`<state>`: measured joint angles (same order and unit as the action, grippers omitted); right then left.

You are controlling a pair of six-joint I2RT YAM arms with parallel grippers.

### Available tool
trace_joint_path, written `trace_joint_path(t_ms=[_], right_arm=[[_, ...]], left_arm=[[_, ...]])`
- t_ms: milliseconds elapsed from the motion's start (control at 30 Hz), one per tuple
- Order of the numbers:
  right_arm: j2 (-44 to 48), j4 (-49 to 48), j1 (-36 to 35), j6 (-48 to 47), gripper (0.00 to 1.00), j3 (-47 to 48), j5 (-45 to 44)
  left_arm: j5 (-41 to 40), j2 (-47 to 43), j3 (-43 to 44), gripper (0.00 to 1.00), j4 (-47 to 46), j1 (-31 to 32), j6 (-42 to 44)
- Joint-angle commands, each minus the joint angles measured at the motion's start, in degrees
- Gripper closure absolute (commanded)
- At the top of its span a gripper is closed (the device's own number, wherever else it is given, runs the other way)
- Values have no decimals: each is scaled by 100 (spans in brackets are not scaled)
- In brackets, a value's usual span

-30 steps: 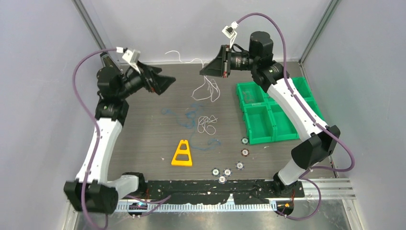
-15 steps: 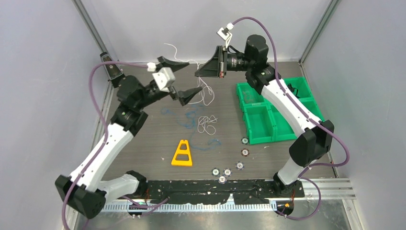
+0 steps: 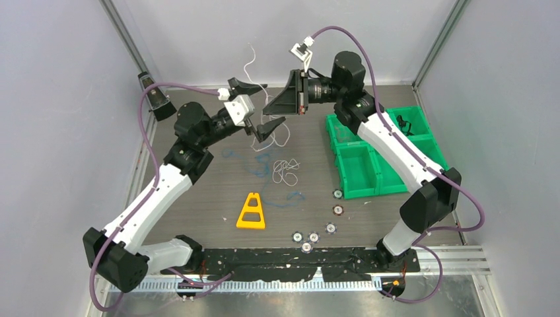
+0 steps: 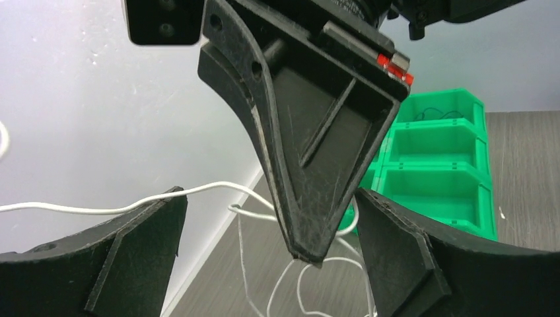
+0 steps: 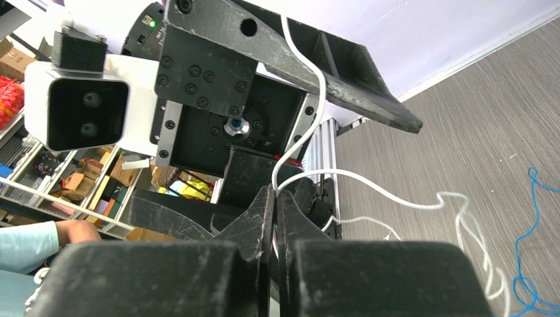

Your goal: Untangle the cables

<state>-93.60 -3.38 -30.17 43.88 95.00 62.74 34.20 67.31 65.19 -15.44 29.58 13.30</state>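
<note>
A thin white cable is pinched in my right gripper, which is shut and raised above the back of the table. The cable rises against the back wall and hangs down in loops towards the table. My left gripper is open, its two fingers on either side of the right gripper's tip. In the left wrist view the white cable crosses between my open left gripper. In the right wrist view my right gripper clamps the cable. A blue cable and a small white coil lie on the table. No red cable shows.
A green tray of bins stands at the right, also in the left wrist view. A yellow triangular stand and several round tokens lie near the front. The blue cable shows at the right wrist view's edge.
My left arm has swung from the back left to the middle and its open gripper is now around the right gripper's tip. The right gripper has shifted slightly left with the white cable, whose free end now stands higher.
</note>
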Motion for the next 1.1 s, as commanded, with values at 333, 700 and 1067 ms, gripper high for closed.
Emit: trace_joint_path(t_ms=[333,700,1067], right_arm=[[350,-209,262,72,95,-33,-241],[394,-313,191,196,95,-244,-161],[452,-104,135,-72,94,-142,-107]], left_arm=[[-1319,-1705,-1139,0,693,352,96],[-1631,-940,-643,0,-499,953,1494],[-1369,-422,-349,2,-790,958,1877]])
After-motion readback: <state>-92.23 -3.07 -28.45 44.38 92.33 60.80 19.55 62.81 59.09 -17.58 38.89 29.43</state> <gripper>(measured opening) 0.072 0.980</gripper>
